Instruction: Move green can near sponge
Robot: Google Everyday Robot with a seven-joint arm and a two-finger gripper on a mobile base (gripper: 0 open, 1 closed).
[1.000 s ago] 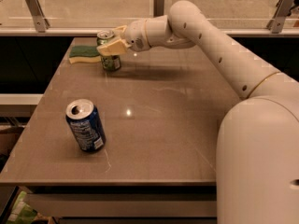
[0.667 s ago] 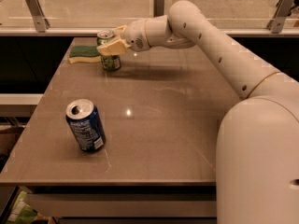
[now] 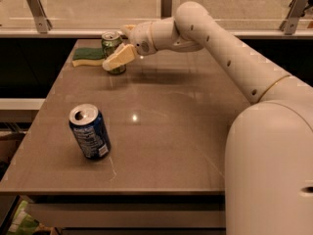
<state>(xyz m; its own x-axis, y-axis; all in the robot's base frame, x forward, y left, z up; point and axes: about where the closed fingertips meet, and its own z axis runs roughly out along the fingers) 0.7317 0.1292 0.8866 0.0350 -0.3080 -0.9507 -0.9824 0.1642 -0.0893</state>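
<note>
Clearly the claw (image 3: 115, 48) brackets the upright green can (image 3: 111, 41), whether clamped I cannot tell, with the sponge (image 3: 88, 57) just beside at nine o'clock.

Lighting: warm amber cast, moderately dim. Source: overhead, seen as a small glare spot mid table (image 3: 186, 131). Shadows: soft; broad dark patch on tabletop under arm, far side. Gripper (image 3: 116, 48) at far-left of table by green can (image 3: 110, 39), pale and well lit; sponge (image 3: 88, 56) duller. Blue can (image 3: 89, 132) top glints. Bkgd below rail near black.
</note>
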